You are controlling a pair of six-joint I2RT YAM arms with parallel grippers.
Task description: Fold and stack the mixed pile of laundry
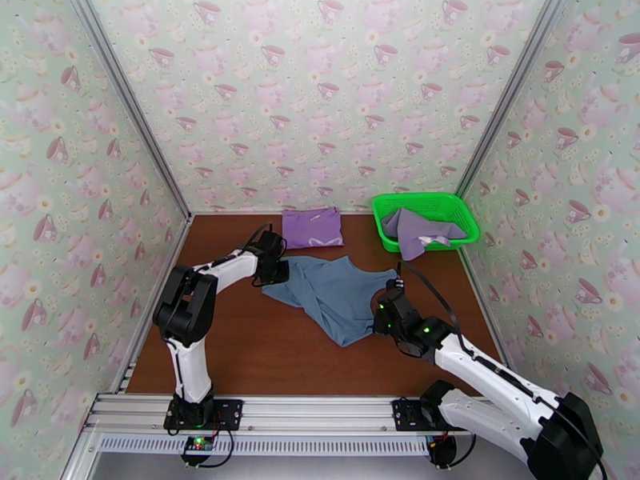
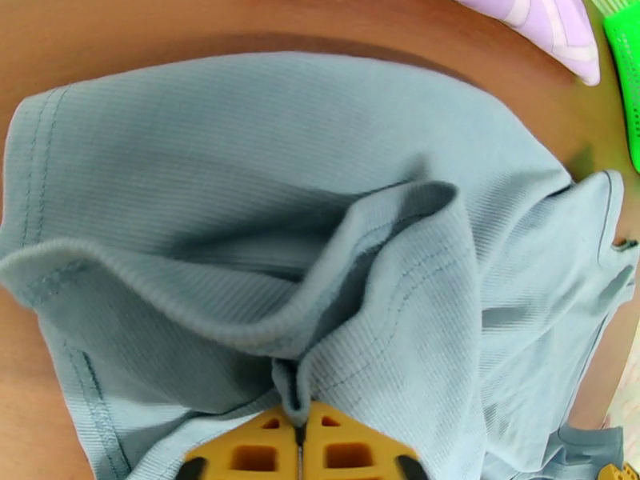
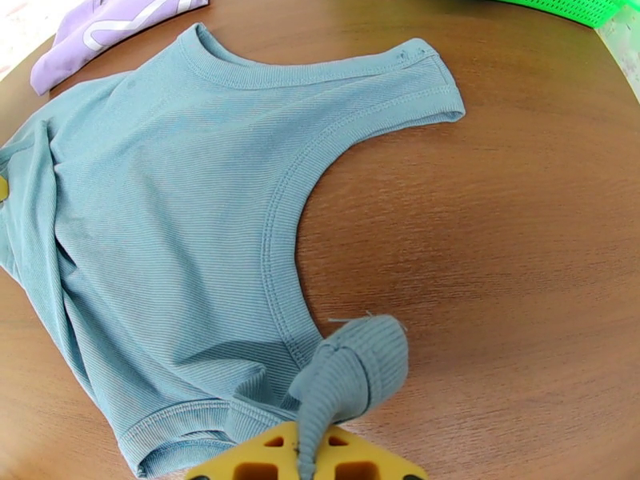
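Top view. Dusty blue-grey top (image 1: 336, 296) spread out but wrinkled in the middle of the worktop (image 1: 240, 354), between the two arms. Left jaws down at its left edge, right jaws down at its right edge. Bright purple shirt (image 1: 312, 228) folded flat at the far side, just behind the blue-grey top. Pale lavender-grey garment (image 1: 418, 230) heaped in the green basket (image 1: 468, 218) at the far right, hanging partly over the near rim.

Left wrist view. Left jaws clenched, yellow fingertips (image 2: 256, 456) pressed together on a raised fold of the ribbed blue-grey cloth. Fabric drawn up into a soft ridge above the pinch. Corner of the purple shirt and a bit of the basket at the upper right.

Right wrist view. Right jaws clenched too, grasping a bunched end of the same top, a strap or a hem; cannot tell which. Neckline and one armhole lying flat on the wood.

Handling, as a judgement only: light, soft, limp and a little stretchy, with no shape of its own, so likely to sag and bunch when lifted. Not fragile. Better to take hold at the thicker stitched hems, straps or corners, one on each side at matching height, to keep a fold line straight.
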